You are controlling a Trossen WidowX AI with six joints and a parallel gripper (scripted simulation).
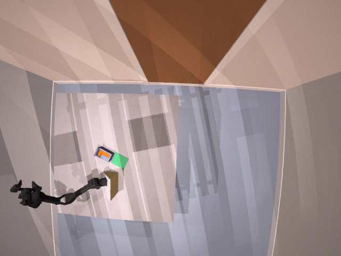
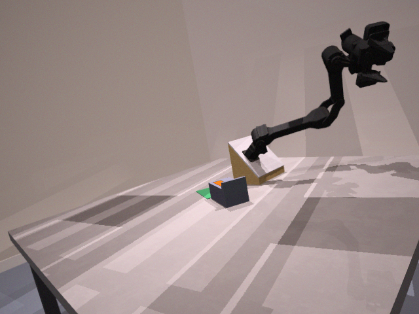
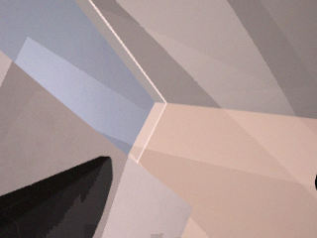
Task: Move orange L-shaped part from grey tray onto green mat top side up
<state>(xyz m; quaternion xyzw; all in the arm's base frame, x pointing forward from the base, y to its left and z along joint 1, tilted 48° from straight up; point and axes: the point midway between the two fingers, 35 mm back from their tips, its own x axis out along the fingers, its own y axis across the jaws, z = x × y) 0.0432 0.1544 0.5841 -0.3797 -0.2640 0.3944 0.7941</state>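
The orange L-shaped part (image 1: 104, 154) (image 2: 218, 183) lies in the top of the grey tray (image 1: 105, 159) (image 2: 235, 193), its foot toward the tray's left end in the top view. The part looks level, with no raised end visible. The green mat (image 1: 120, 160) (image 2: 203, 193) lies beside the tray's other end, with nothing on it. My gripper (image 1: 26, 182) (image 2: 387, 69) (image 3: 216, 171) is open and empty, high up and far from the tray. The wrist view shows one finger at lower left and a sliver of the other at the right edge, but no part, tray or mat.
The arm is mounted on a wedge-shaped block (image 1: 114, 184) (image 2: 241, 165) close to the mat and tray. A dark upright wall (image 2: 235, 186) stands at one end of the tray. The table (image 1: 154, 192) (image 2: 152, 243) ends in an edge beyond the mat's side.
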